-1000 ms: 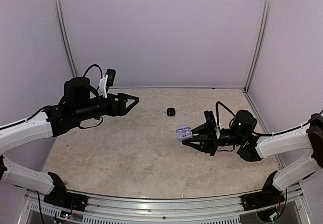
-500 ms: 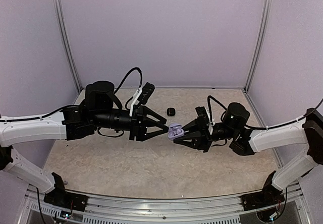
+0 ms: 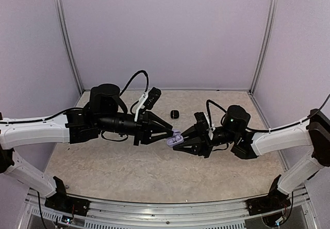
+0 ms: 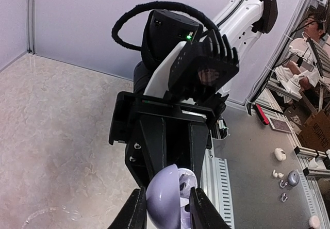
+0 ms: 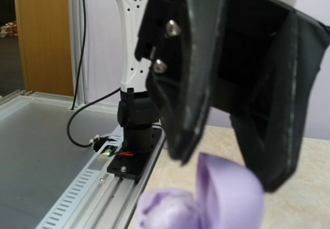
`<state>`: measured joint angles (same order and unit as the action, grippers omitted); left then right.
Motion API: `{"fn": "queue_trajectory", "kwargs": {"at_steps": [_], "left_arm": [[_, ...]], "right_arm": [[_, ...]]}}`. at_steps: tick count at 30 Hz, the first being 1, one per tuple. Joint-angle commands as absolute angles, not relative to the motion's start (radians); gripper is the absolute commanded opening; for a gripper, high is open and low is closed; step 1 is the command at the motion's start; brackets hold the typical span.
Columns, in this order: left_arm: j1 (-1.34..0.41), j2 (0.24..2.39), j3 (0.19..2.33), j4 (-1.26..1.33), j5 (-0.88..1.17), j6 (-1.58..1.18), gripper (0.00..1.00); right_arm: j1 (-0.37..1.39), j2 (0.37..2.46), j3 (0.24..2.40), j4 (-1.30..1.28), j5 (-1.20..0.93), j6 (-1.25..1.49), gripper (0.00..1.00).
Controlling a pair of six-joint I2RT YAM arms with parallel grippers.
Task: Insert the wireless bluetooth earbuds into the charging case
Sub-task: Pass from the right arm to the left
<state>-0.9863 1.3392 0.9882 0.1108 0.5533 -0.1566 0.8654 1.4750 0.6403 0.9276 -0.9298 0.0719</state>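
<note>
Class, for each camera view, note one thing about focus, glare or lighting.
Top external: soft, even light, all sharp, faint shadows on the table. Left wrist: a soft sheen on the case, a green LED glowing above it. Right wrist: the case and the left end effector blur near the lens; the far rail is sharper.

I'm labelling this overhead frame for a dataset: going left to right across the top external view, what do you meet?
Left arm's white link → left tool → lavender charging case → right tool → right arm's white link. The small black item behind overlaps the case, so omitted.
</note>
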Motion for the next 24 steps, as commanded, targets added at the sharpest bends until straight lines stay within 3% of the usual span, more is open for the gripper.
{"fn": "queue_trajectory", "kwargs": {"at_steps": [1,13,22,24], "left_arm": [[-1.002,1.354,1.009,0.089,0.565,-0.133,0.3],[-1.019,1.379,1.027,0.056,0.546,-0.106,0.24],[-1.019,1.353,1.006,0.075,0.529,-0.128,0.05],[-1.013,1.341,0.997,0.087,0.525,-0.143,0.01]], "right_arm": [[0.874,1.485,0.672,0.938,-0.924,0.082,0.0],[0.876,1.49,0.675,0.959,-0.913,0.1,0.0],[0.875,1.495,0.666,0.979,-0.903,0.114,0.0],[0.874,1.495,0.663,0.984,-0.892,0.119,0.1]]}}
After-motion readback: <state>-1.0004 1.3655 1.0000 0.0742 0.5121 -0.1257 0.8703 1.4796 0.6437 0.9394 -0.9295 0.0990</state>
